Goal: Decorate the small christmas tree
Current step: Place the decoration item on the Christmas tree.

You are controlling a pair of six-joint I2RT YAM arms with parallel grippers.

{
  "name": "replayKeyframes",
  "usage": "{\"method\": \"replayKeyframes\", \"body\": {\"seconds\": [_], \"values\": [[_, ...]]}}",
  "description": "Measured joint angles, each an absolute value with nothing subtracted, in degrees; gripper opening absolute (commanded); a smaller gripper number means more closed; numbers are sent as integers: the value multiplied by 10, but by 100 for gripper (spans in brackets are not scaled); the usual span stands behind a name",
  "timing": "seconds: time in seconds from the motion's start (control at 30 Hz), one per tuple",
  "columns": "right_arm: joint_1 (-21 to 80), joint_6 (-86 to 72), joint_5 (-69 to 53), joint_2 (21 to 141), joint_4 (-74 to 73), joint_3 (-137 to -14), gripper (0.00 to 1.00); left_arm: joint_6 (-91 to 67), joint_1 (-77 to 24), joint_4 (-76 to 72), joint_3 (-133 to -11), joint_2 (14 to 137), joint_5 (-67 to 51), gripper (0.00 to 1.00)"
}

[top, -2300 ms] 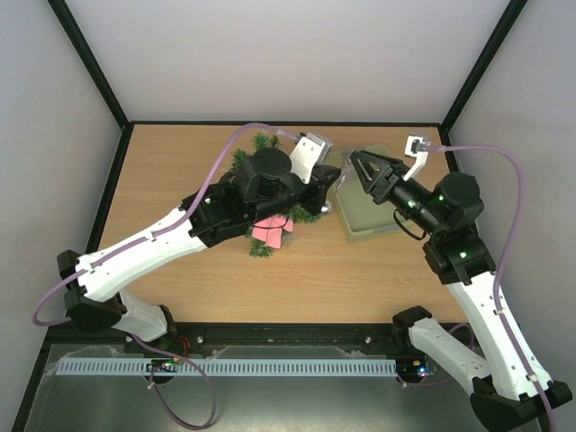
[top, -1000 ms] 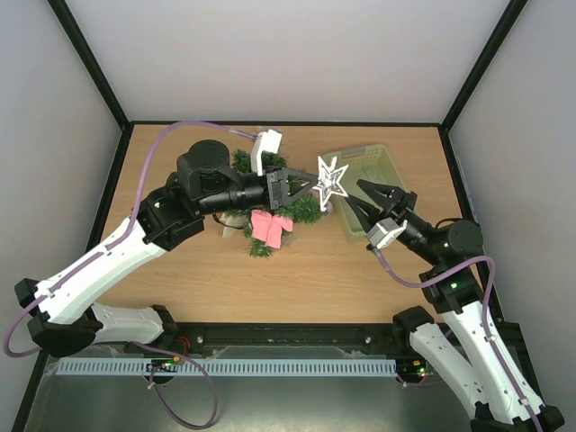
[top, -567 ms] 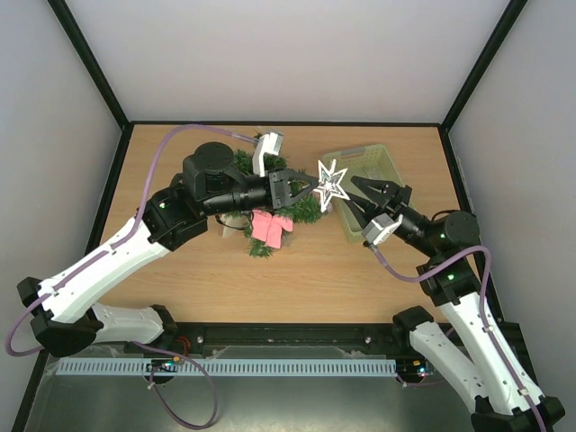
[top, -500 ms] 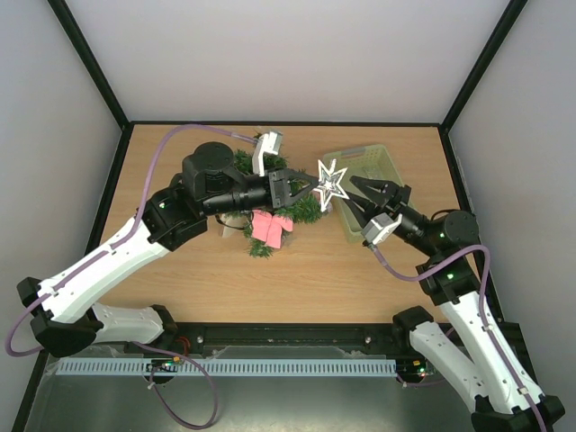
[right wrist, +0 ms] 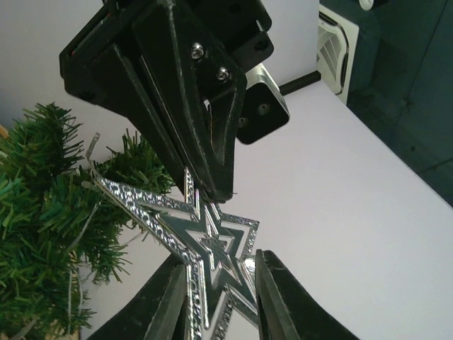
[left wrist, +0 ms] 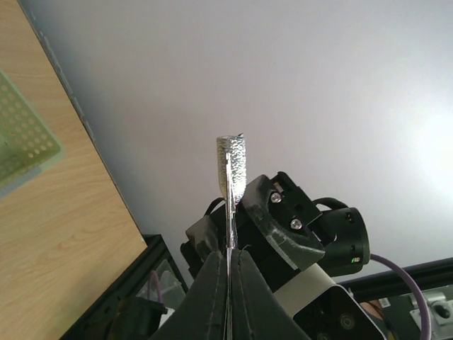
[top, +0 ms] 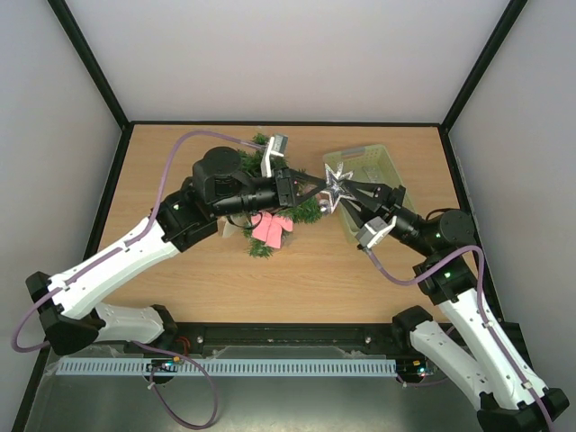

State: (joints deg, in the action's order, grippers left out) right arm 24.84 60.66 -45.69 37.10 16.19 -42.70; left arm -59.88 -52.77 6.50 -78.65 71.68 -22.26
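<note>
Small dark green bristly christmas tree (top: pixel 304 212) is seen on wooden table (top: pixel 180 162), partly hidden under left arm, with pink fabric bow (top: pixel 270 229) at its near side. Thin silver glitter star (top: pixel 338 186) is clamped edge-on in left gripper (top: pixel 313 185). Star's lower points are bracketed by right gripper (right wrist: pixel 221 256); jaws apart, whether they grip it cannot be told. Pale green perforated basket (top: pixel 378 162) is set just right.

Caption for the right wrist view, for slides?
Left gripper pinches the silver star beside the small christmas tree; right gripper flanks it.

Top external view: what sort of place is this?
Likely a lab robot cell: a wooden tabletop enclosed by plain white walls and black frame posts, two robot arms mounted at its near edge.
</note>
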Motion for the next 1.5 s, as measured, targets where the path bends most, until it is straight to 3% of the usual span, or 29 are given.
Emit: {"method": "replayKeyframes", "body": {"seconds": [0.1, 0.2, 0.4, 0.57, 0.8, 0.83, 0.87, 1.27, 1.5], "values": [[255, 621, -444, 371, 161, -427, 3, -615, -528, 53, -785, 723, -225, 2], [258, 635, -435, 371, 161, -427, 2, -622, -527, 46, -785, 722, -225, 3], [260, 639, -424, 371, 157, -427, 2, -623, -527, 45, -785, 721, -215, 27], [260, 612, -415, 371, 157, -427, 2, -601, -527, 46, -780, 696, -182, 37], [260, 534, -395, 374, 177, -427, 2, -507, -527, 50, -777, 615, -96, 79], [260, 505, -385, 377, 190, -427, 2, -485, -527, 55, -777, 605, -82, 96], [260, 463, -375, 381, 203, -427, 2, -466, -527, 60, -777, 594, -63, 99], [260, -60, -278, 487, 197, -621, 2, -241, -527, 172, -696, 459, 180, 100], [281, -225, -273, 568, 147, -721, 2, -140, -521, 195, -650, 427, 225, 99]]}}
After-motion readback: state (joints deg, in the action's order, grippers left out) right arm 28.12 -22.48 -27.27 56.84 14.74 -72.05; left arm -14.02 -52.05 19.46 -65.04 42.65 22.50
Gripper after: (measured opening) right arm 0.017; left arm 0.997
